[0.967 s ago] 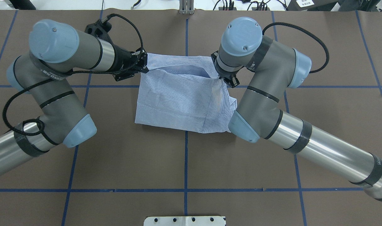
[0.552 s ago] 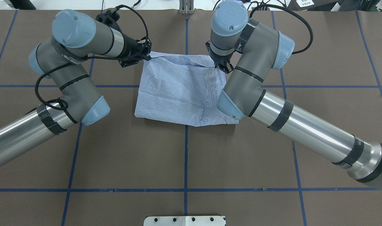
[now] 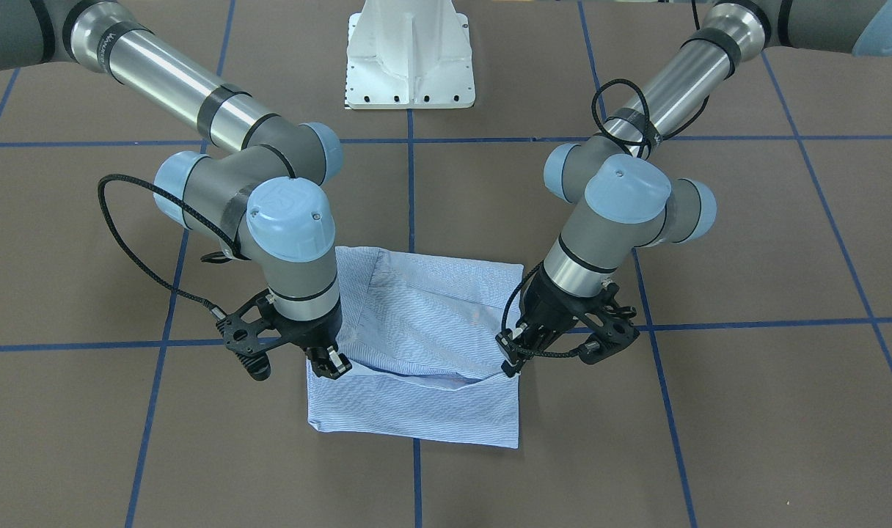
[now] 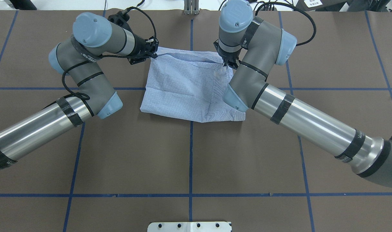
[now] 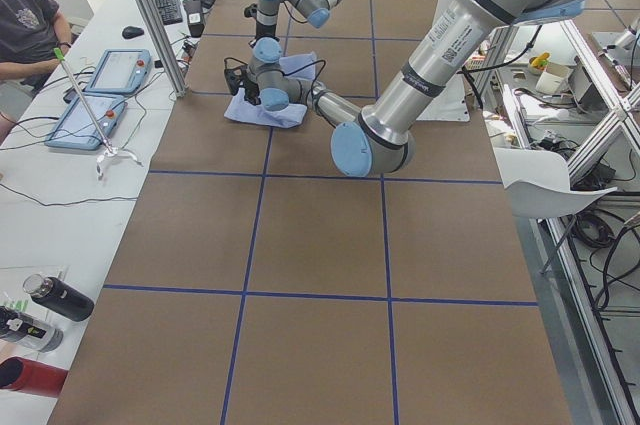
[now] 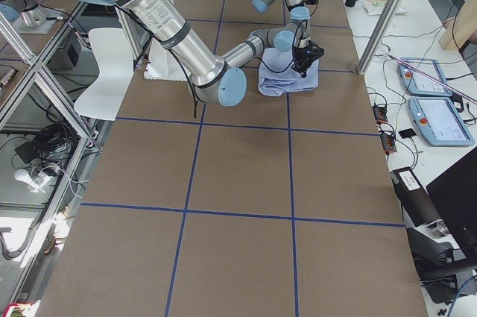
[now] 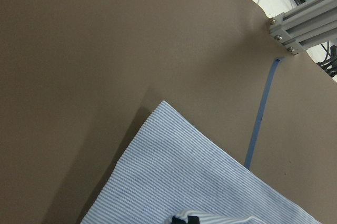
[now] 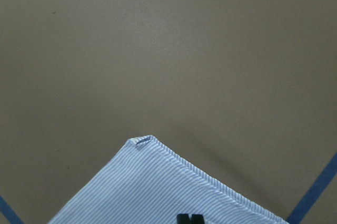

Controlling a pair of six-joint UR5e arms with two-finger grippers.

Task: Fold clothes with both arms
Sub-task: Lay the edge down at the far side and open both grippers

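The light blue striped shirt [image 4: 183, 87] lies folded into a rough rectangle at the far middle of the table, and also shows in the front-facing view [image 3: 424, 315]. My left gripper [image 4: 154, 54] is shut on the far left corner of its top layer. My right gripper [image 4: 226, 63] is shut on the far right corner. In the front-facing view the left gripper [image 3: 510, 364] and the right gripper [image 3: 334, 364] hold that edge just above the lower layer. Both wrist views show striped cloth [image 7: 210, 182] [image 8: 158, 187] at the fingertips. Collar, pocket and buttons are hidden.
The brown table carries blue tape lines [image 4: 191, 154]. The white pedestal base [image 3: 409, 59] stands at the robot's side. An aluminium post [image 4: 191, 8] stands at the far edge. Tablets [image 5: 100, 95] and bottles [image 5: 55, 297] lie on the side bench.
Both grippers have moved away from the robot toward the table's far edge, drawing the shirt's top layer with them. The raised fold has sunk lower.
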